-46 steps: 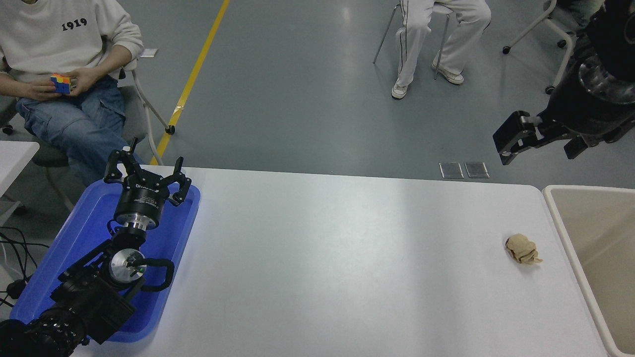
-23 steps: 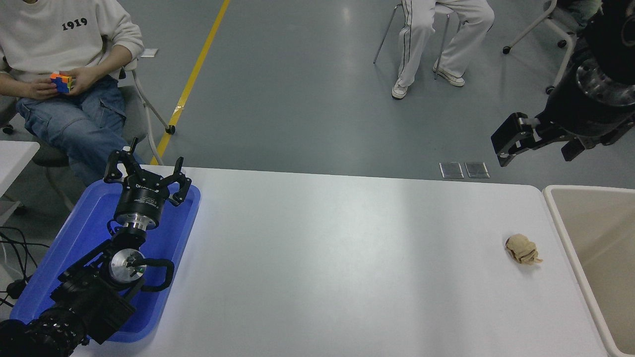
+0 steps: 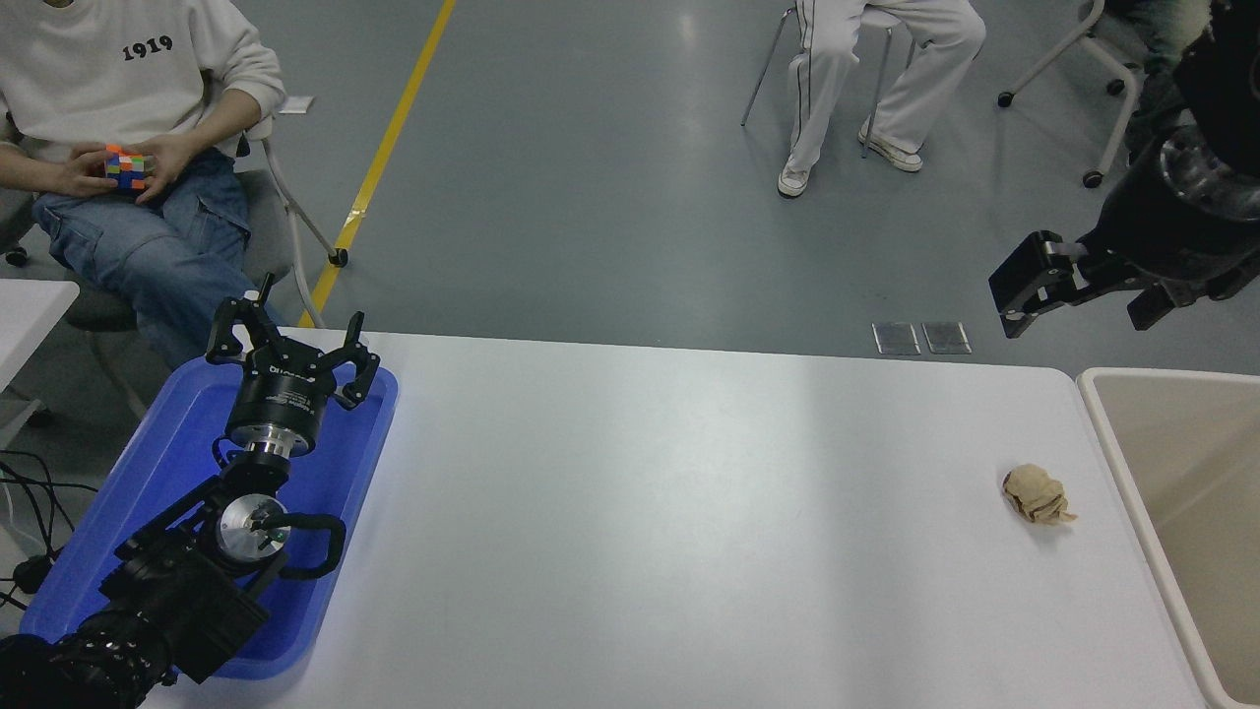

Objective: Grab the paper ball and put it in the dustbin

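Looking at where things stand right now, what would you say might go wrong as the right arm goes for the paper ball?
The paper ball is small, lumpy and light, so the right gripper, now high beyond the table's far edge, may nudge it away instead of pinching it.

The ball lies close to the dustbin; a low approach might clip the bin's rim.

A loose grip on creased paper may let it drop onto the table before it clears the rim.
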